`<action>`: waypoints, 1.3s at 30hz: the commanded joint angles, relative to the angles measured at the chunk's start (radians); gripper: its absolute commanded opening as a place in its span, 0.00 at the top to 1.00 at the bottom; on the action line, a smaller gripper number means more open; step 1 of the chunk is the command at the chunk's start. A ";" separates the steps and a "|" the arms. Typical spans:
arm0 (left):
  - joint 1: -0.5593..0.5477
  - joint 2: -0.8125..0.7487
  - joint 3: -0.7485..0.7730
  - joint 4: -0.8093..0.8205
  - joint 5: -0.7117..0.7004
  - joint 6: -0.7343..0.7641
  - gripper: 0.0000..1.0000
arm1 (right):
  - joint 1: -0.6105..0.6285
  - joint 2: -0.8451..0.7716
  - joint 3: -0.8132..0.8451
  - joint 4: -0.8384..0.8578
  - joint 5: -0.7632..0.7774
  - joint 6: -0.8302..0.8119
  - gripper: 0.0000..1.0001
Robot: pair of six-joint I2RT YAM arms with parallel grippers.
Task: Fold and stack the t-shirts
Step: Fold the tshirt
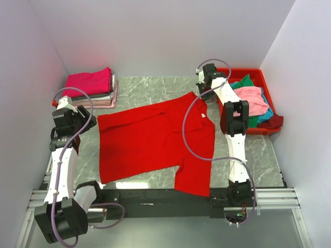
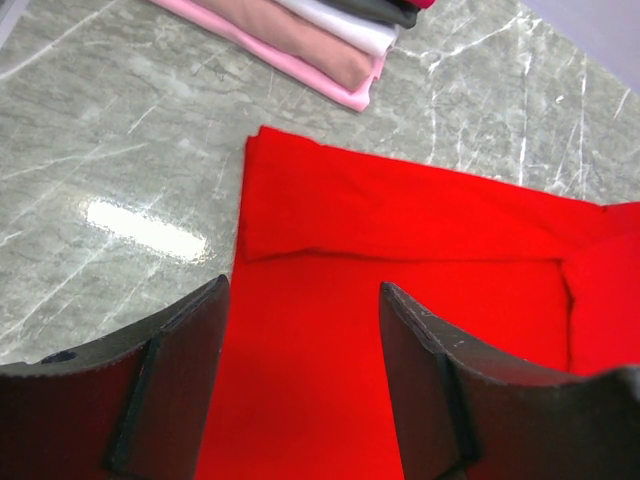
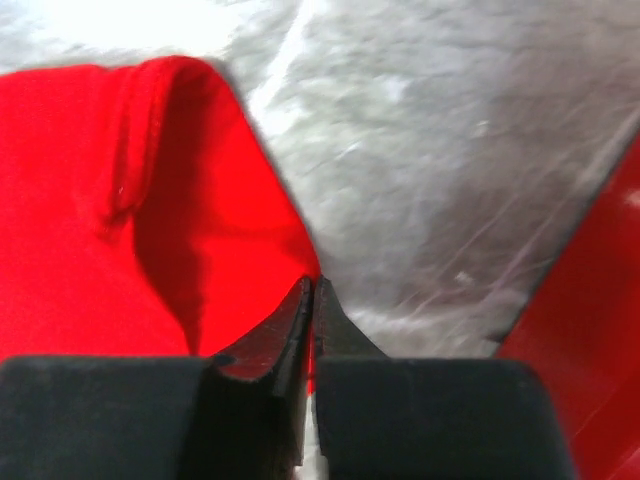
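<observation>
A large bright red t-shirt [image 1: 155, 137] lies spread on the marble table. My left gripper [image 1: 85, 123] is open at the shirt's left edge; in the left wrist view [image 2: 303, 290] red cloth [image 2: 400, 230] lies between and beyond the fingers. My right gripper [image 1: 200, 93] is shut on the shirt's far right corner; in the right wrist view [image 3: 313, 285] the fingertips pinch the red cloth edge [image 3: 150, 200] and lift it slightly. A stack of folded t-shirts [image 1: 93, 87], magenta on top, sits at the back left, and its pink and white edges show in the left wrist view [image 2: 320, 40].
A red plastic bin [image 1: 271, 98] at the back right holds pink, green and teal shirts [image 1: 251, 98]. White walls close in on the left, back and right. The arm bases stand on a black rail [image 1: 155, 196] at the near edge.
</observation>
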 commanded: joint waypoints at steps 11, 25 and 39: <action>-0.002 0.342 0.075 -0.008 -0.005 -0.068 0.47 | 0.017 -0.265 -0.201 0.138 -0.067 -0.113 0.46; -0.036 0.632 0.211 -0.056 -0.034 -0.115 0.50 | 0.152 -0.556 -0.582 0.219 -0.279 -0.106 0.43; -0.071 0.680 0.236 -0.059 -0.037 -0.119 0.80 | 0.153 -0.602 -0.634 0.216 -0.303 -0.106 0.43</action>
